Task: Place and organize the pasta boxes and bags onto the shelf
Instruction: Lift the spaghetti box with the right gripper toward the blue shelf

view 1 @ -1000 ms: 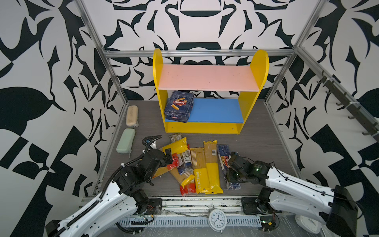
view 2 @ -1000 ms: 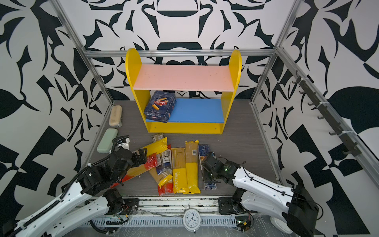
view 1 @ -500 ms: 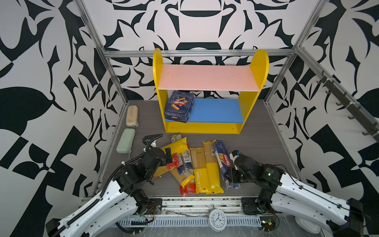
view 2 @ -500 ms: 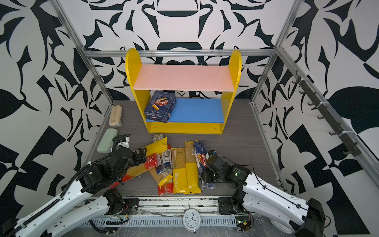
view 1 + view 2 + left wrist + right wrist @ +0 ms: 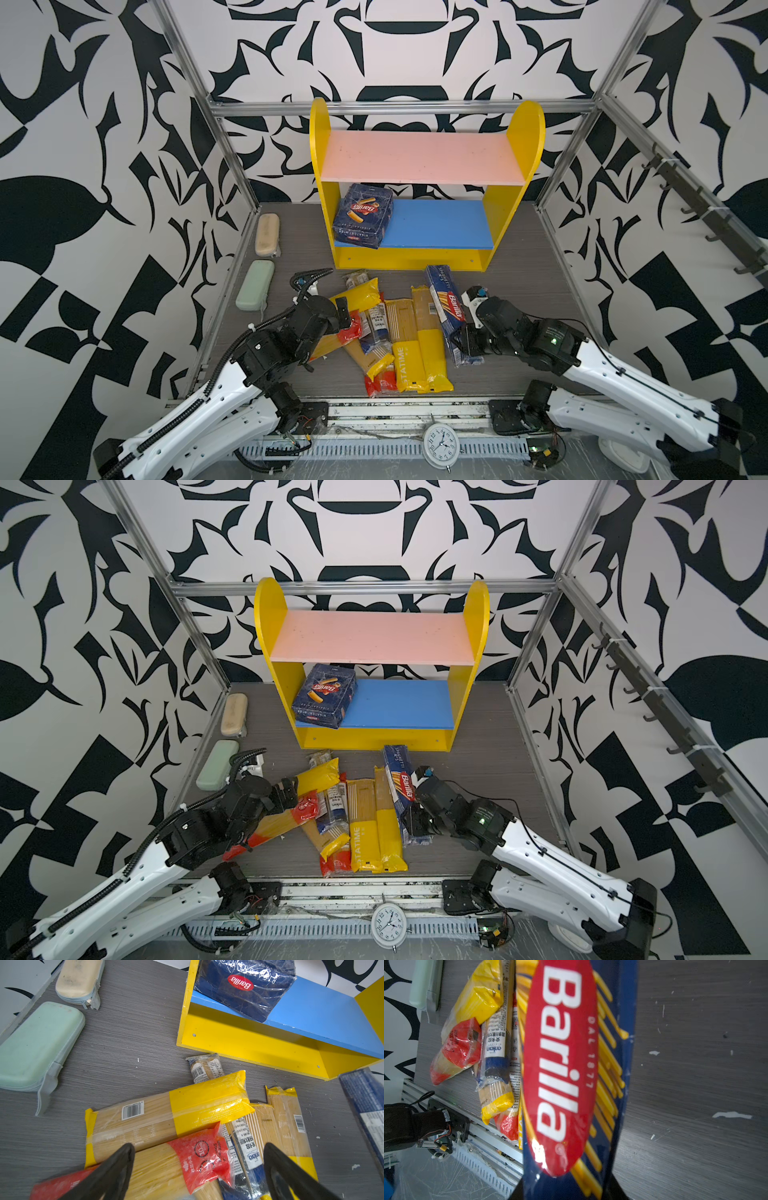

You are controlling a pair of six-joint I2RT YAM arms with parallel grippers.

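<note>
Two cartons: wide carton [image 5: 363,216] lies on the blue lower board [image 5: 440,224], at its left end; narrow carton [image 5: 446,307] is held up off the table in front of the shelf [image 5: 409,259].
Right gripper [image 5: 463,345]: clamped on the narrow carton's near end.
Long axis: points at the shelf front, with the far end just short of it.
Left gripper [image 5: 198,1147]: jaws wide apart over the red-ended bag [image 5: 166,1167].
Room: blue lower board is free to the right of the wide carton.

Wide box [image 5: 362,216] on shelf [image 5: 415,259] blue board
</note>
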